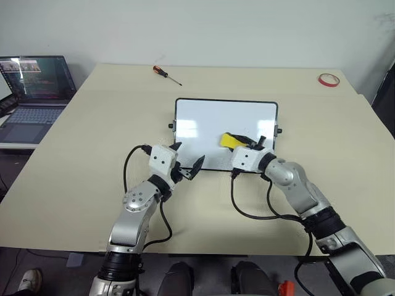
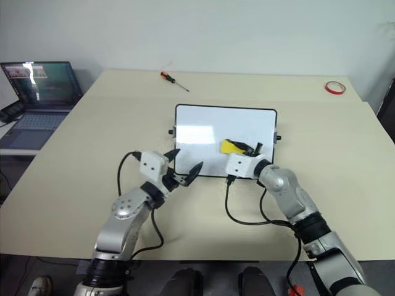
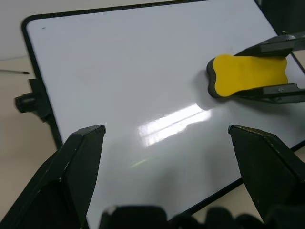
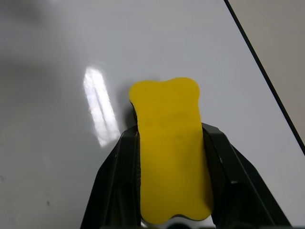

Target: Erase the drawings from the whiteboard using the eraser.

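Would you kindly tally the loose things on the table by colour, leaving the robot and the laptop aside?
White: 1, the whiteboard
Yellow: 1, the eraser held in the right pincer
Red: 1, the tape ring
Orange and black: 1, the screwdriver
Total: 4

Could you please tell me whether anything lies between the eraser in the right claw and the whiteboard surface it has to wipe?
Nothing visible does. The right claw is shut on the yellow eraser directly over the whiteboard, whose surface is bare and glossy. The left claw is open at the board's near edge, off to the eraser's side.
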`<state>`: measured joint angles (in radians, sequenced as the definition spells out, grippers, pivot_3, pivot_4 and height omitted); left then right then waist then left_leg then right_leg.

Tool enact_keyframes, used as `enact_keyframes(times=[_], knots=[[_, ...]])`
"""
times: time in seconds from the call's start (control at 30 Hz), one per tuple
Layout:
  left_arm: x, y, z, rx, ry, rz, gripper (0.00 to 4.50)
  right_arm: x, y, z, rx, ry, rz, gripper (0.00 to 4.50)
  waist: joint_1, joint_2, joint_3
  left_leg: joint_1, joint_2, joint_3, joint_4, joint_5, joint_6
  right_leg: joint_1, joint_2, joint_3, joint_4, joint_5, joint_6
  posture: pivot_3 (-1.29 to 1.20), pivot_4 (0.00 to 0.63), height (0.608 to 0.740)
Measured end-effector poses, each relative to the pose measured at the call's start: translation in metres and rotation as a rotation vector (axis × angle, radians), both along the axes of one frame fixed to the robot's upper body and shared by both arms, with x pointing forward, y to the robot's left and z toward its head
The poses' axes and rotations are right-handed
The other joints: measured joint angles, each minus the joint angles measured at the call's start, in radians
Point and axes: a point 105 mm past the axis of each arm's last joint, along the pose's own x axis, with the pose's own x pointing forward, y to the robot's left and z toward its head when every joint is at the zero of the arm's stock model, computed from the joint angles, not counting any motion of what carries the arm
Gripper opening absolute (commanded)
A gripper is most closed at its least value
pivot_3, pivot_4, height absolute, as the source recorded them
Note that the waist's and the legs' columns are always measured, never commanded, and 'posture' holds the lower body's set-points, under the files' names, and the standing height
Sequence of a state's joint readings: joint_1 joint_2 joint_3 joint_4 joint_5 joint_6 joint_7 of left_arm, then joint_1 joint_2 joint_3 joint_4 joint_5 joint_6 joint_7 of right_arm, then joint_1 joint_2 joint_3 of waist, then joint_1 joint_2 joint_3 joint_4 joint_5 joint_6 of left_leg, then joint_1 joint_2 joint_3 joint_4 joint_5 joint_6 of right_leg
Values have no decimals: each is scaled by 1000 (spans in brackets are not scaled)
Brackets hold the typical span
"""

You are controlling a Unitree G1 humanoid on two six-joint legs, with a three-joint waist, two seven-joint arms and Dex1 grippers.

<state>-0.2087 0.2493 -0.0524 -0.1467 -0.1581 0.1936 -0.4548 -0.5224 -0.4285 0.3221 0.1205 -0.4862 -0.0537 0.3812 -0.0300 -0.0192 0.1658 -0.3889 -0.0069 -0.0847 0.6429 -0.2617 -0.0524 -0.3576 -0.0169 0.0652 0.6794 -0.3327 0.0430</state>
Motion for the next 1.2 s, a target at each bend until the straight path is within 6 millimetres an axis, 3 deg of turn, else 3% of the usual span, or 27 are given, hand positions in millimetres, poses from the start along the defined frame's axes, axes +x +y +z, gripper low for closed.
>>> enact_keyframes(times=[0.17, 0.33, 0.57, 0.87, 1.0, 1.2], knots=[[6, -10, 6, 4, -15, -63, 4500, -3, -34, 17, 131, 41, -167, 1310, 1, 0, 0, -3, 0, -1, 1, 0, 0, -2, 0, 0, 0, 0, 0, 0, 150, 740], [8, -26, 8, -2, -17, -177, 4500, -14, -69, 22, 259, 89, -340, 1310, 1, 0, 0, -5, 0, -2, 1, 0, 0, -3, 0, -1, 0, 0, 0, 0, 150, 740], [-13, -62, 11, 50, -31, -480, 4500, -32, -93, 29, 423, 126, -491, 1310, -2, 0, 0, -9, 0, 0, 1, 0, 0, -10, 1, 0, 2, 0, 0, 0, 150, 740], [-30, -81, -8, 172, -11, -731, 4500, -55, -120, -3, 686, 309, -720, 1310, -2, 0, 0, -10, 0, 1, 1, 0, 0, -11, 1, 0, 3, 0, 0, 0, 150, 740], [-31, -89, -10, 216, -21, -792, 4500, -58, -138, -17, 835, 374, -821, 1310, -1, 0, 0, -10, -1, 1, 1, 0, 0, -11, 1, 0, 3, 0, 0, 0, 150, 740], [-31, -92, -15, 236, -5, -830, 4500, -59, -154, -29, 906, 402, -892, 1310, -4, 1, -1, -10, 0, 2, 1, 0, 0, -12, 2, 1, 4, 0, 0, 0, 150, 740]])
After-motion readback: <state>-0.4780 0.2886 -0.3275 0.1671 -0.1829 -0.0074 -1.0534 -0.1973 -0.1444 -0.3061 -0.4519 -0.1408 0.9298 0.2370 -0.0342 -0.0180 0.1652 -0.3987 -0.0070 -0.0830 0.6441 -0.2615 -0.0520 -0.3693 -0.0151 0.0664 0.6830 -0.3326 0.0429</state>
